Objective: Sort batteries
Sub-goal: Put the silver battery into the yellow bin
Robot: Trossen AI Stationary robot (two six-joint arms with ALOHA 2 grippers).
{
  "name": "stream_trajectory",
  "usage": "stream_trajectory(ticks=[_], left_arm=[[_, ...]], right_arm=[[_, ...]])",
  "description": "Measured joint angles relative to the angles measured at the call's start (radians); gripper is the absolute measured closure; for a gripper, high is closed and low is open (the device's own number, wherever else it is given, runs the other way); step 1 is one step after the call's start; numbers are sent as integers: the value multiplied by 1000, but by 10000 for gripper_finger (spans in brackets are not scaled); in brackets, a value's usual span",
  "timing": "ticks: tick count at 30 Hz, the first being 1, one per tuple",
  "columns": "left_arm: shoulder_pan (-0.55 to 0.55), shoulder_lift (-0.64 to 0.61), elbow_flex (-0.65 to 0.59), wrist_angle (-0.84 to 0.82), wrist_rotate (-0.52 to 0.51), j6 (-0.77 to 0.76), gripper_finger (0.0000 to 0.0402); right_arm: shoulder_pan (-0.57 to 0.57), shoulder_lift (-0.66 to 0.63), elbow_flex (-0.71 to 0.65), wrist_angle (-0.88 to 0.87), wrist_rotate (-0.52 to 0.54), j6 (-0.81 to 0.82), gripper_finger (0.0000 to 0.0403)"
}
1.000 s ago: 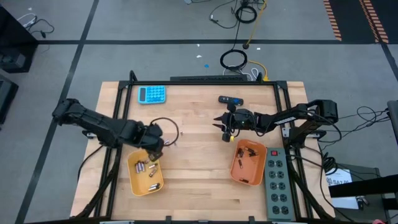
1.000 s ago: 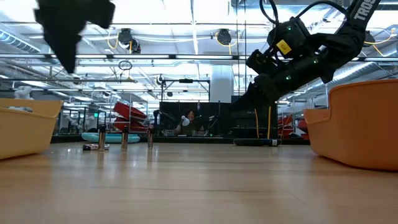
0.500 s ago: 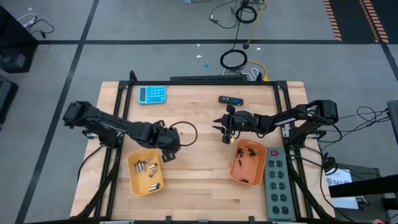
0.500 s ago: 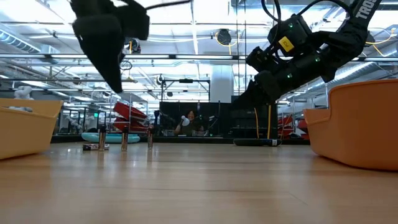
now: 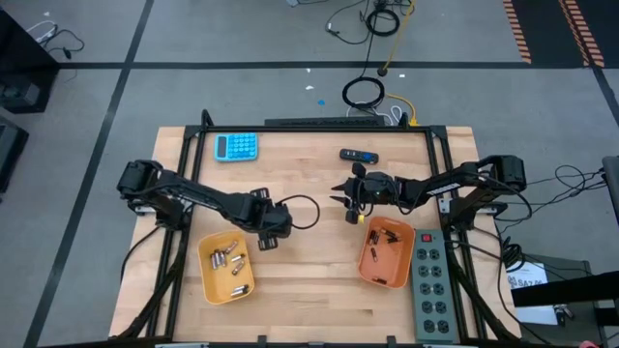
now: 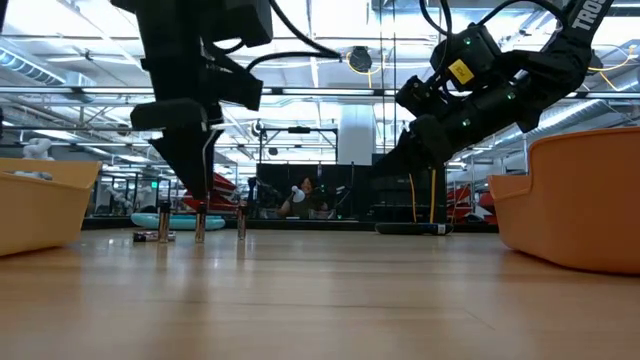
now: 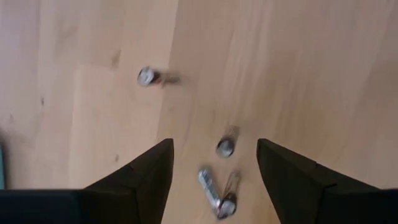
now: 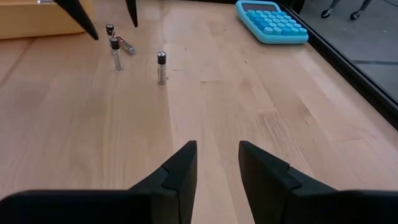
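Several small loose batteries stand or lie on the bare wood: three upright ones [image 7: 224,147] [image 7: 147,76] and one lying flat [image 7: 209,188] show in the left wrist view, and the group [image 6: 200,225] shows in the low view. My left gripper [image 5: 268,232] hovers open just above them, fingers pointing down, touching none. More batteries lie in the yellow tray [image 5: 215,280] and in the orange tray [image 5: 375,269]. My right gripper [image 5: 341,197] waits open and empty over the table's middle, near the orange tray.
A blue calculator [image 5: 237,146] lies near the far left corner. A black oblong gadget with a blue end [image 5: 358,155] lies at the far middle. A grey power strip [image 5: 428,280] runs along the right edge. Bare wood lies between the trays.
My left gripper has moved from above the yellow tray toward the table's right and come down over the loose batteries. The right arm has kept still.
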Motion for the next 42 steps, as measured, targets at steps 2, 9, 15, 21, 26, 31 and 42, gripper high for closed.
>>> stream_trajectory(ticks=[2,9,15,21,26,31,42], left_arm=[[0,0,-12,42,5,8,162],[14,0,-89,132,57,0,162],[25,0,-145,218,64,-2,162],[46,0,-180,282,66,-28,168],[58,0,-190,304,101,-29,225],[58,0,-190,304,117,-28,337],[51,-18,-189,285,117,-20,369]], right_arm=[[0,0,0,0,0,0,294],[0,0,0,-1,0,-4,294],[0,0,0,0,0,-4,294],[0,0,0,-1,0,-4,294],[0,0,0,0,0,-6,294],[0,0,0,0,0,-8,294],[0,0,0,0,0,-4,294]])
